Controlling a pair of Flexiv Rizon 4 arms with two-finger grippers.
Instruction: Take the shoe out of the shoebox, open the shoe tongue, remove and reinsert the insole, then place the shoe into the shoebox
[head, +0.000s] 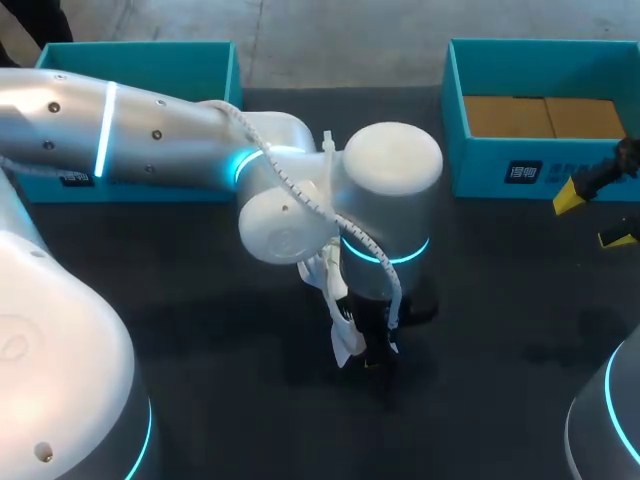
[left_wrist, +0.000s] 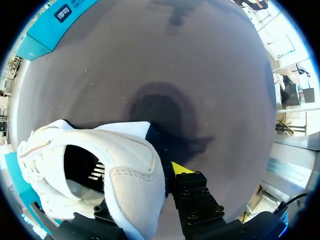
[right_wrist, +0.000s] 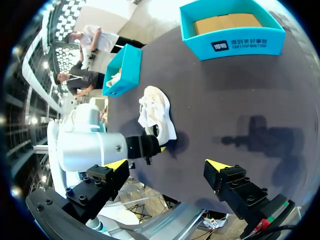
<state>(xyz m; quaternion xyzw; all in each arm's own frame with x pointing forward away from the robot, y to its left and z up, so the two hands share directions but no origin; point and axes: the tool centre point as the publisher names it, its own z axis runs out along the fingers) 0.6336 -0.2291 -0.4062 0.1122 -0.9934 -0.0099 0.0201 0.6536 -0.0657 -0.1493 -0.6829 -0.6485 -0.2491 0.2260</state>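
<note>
The left gripper (left_wrist: 150, 202) holds the white shoe (left_wrist: 90, 165) by its heel. The left wrist view shows this best. One finger sits outside the heel, with its yellow tip (left_wrist: 182, 168) showing. The other finger is on the far side of the heel wall, so the heel is pinched between them. This view also looks right into the shoe's dark hole.

The head view cannot show the grip. The big left arm (head: 200, 140) covers most of the shoe, and only a bit of white hangs below the wrist, over the middle of the dark table (head: 200, 330).

The right wrist view shows the whole shoe from the side, up over the table, with its toe end toward the left box (right_wrist: 122, 70).

The right gripper (head: 594, 217) is spread wide with nothing in it. In the head view it is just beside the right box (head: 500, 170), which has brown cardboard (head: 545, 117) inside.
</note>
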